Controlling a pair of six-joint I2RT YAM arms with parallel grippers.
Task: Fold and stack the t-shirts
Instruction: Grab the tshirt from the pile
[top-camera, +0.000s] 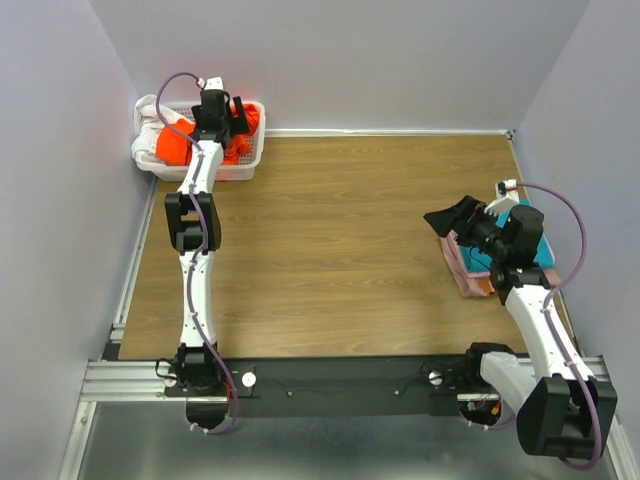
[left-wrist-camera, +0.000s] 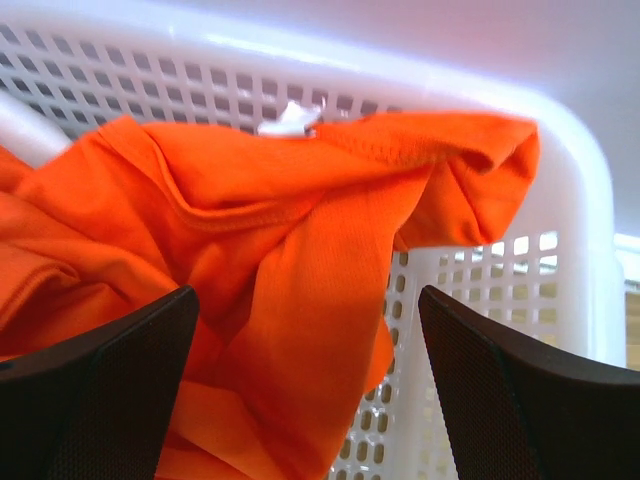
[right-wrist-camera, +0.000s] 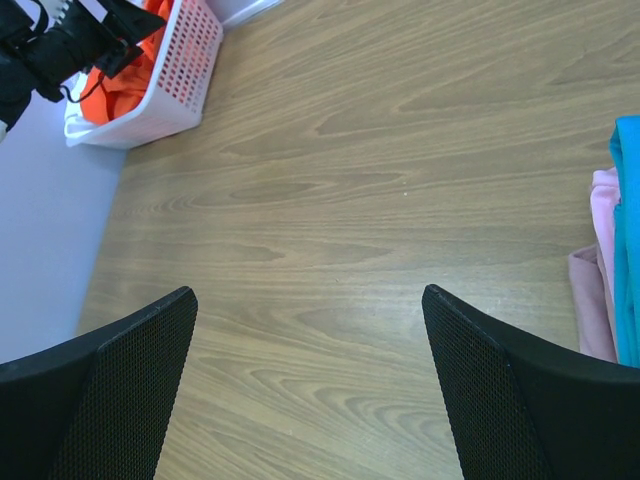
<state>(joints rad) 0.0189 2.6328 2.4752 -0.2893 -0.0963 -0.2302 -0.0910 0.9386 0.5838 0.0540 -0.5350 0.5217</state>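
Observation:
A crumpled bright orange t-shirt (left-wrist-camera: 300, 230) lies in the white perforated basket (left-wrist-camera: 480, 290) at the table's far left corner (top-camera: 250, 165). My left gripper (left-wrist-camera: 305, 300) hangs open right above it, with a fold of the orange cloth between its fingers but not pinched; from above the left gripper (top-camera: 228, 120) is over the basket. At the right, folded shirts form a stack, teal (right-wrist-camera: 628, 240) over pink (right-wrist-camera: 600, 290), also seen from above as a stack (top-camera: 468, 268). My right gripper (right-wrist-camera: 308, 295) stands open over bare wood beside that stack (top-camera: 447, 222).
White cloth (top-camera: 150, 125) drapes over the basket's left rim. Grey walls close the table at the left, back and right. The wooden tabletop (top-camera: 330, 230) stretches between the basket and the stack. The right wrist view shows the basket (right-wrist-camera: 175, 70) far off.

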